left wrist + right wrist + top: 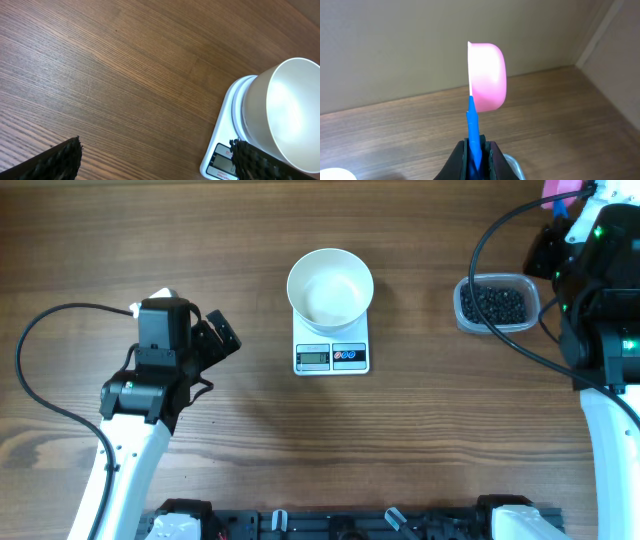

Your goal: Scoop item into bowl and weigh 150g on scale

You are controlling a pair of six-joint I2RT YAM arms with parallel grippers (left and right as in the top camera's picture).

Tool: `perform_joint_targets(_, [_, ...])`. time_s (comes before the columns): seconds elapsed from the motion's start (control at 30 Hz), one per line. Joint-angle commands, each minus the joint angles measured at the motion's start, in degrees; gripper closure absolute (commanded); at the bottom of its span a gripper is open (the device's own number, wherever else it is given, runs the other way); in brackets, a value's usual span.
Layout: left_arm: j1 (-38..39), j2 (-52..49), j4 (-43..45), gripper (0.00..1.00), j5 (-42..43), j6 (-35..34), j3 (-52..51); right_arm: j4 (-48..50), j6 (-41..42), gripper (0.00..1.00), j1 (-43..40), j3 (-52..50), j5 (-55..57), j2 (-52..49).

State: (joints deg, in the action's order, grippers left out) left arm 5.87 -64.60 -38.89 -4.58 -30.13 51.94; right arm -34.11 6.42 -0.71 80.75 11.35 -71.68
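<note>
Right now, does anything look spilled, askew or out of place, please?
Nothing stands out: the round white bowl sits on the flat white scale, black beads all inside the clear tub.

White bowl (330, 285), black beads (493, 304), pink scoop (489, 75)

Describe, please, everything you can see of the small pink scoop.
The scoop is a small round cup of smooth pink plastic on a thin blue handle. The right gripper is shut on the handle's lower end; nothing else touches it. The handle points upright with the cup on top, its open side turned sideways, so the inside is hidden. It hangs in the air above the wooden table.
</note>
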Motion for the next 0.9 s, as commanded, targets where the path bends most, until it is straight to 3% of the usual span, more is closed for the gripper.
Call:
perform_joint_targets(0.0, [-0.4, -0.1, 0.0, 0.0, 0.1, -0.5, -0.2, 0.7, 4.5, 0.96, -0.1, 1.1, -2.4, 0.0])
perform_joint_targets(0.17, [-0.4, -0.1, 0.9, 0.0, 0.0, -0.5, -0.2, 0.7, 10.5, 0.96, -0.1, 1.1, -2.4, -0.3])
perform_joint_targets(0.53, [-0.4, -0.1, 0.7, 0.0, 0.2, -0.5, -0.2, -2.9, 10.8, 0.96, -0.1, 1.1, -2.7, -0.5])
perform_joint_targets(0.63, [-0.4, 0.0, 0.4, 0.0, 3.8, 0.3, -0.2, -2.9, 10.6, 0.96, -0.1, 1.1, -4.2, -0.5])
perform_joint_targets(0.7, [-0.4, 0.0, 0.8, 0.0, 8.3, 3.8, -0.2, -2.8, 10.1, 0.96, -0.1, 1.1, -4.1, -0.5])
perform_joint_targets(0.77, [-0.4, 0.0, 1.3, 0.0, 15.7, 13.1, -0.2, -2.8, 10.1, 0.96, -0.1, 1.1, -3.9, -0.5])
perform_joint_targets(0.87, [-0.2, 0.0, 1.1, 0.0, 18.9, 21.3, -0.2, -2.8, 10.1, 0.96, -0.1, 1.1, -3.9, -0.5])
